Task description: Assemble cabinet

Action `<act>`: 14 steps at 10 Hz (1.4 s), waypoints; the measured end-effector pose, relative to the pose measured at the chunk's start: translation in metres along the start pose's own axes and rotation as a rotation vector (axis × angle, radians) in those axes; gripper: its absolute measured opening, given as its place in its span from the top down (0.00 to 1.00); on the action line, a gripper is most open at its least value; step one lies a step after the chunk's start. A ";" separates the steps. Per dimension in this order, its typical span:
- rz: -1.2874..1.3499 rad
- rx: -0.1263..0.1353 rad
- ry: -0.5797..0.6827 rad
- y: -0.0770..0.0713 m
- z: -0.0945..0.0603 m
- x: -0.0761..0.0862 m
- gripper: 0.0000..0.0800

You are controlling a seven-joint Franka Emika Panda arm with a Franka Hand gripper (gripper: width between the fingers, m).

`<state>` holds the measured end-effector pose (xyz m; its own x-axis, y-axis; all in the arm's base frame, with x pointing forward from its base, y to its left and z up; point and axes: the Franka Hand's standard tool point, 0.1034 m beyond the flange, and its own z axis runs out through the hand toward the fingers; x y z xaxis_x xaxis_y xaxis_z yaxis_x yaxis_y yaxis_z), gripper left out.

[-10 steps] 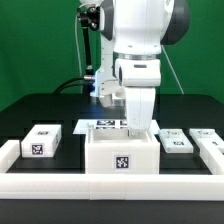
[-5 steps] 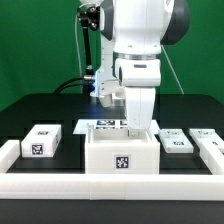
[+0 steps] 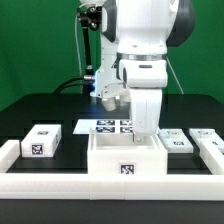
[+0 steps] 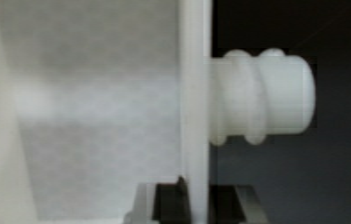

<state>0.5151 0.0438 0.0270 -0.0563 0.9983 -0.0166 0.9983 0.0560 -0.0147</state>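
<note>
The cabinet [image 3: 125,165] is a white open-topped box with a tag on its front, standing at the front middle of the black table. My gripper [image 3: 148,134] reaches down at the box's back wall. In the wrist view the gripper [image 4: 197,205] is shut on that thin white wall [image 4: 193,100], with one dark finger [image 4: 161,206] on each side. A ribbed white peg [image 4: 261,95] sticks out of the wall's outer face. Small white tagged blocks lie to the exterior view's left [image 3: 42,141] and right [image 3: 175,142], [image 3: 207,140].
The marker board [image 3: 106,126] lies behind the cabinet. A low white border [image 3: 50,183] runs along the table's front and sides. A black post with cables [image 3: 92,50] stands at the back.
The gripper and the cabinet have moved together a little toward the front of the table and slightly to the exterior view's right.
</note>
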 end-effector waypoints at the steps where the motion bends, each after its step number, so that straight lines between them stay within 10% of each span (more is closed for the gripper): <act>1: 0.010 -0.011 0.009 0.010 -0.001 0.011 0.96; 7: 0.027 0.001 0.037 0.013 -0.002 0.079 0.96; 14: 0.021 0.001 0.042 0.014 -0.001 0.086 0.96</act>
<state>0.5238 0.1308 0.0268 -0.0348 0.9991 0.0252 0.9992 0.0352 -0.0163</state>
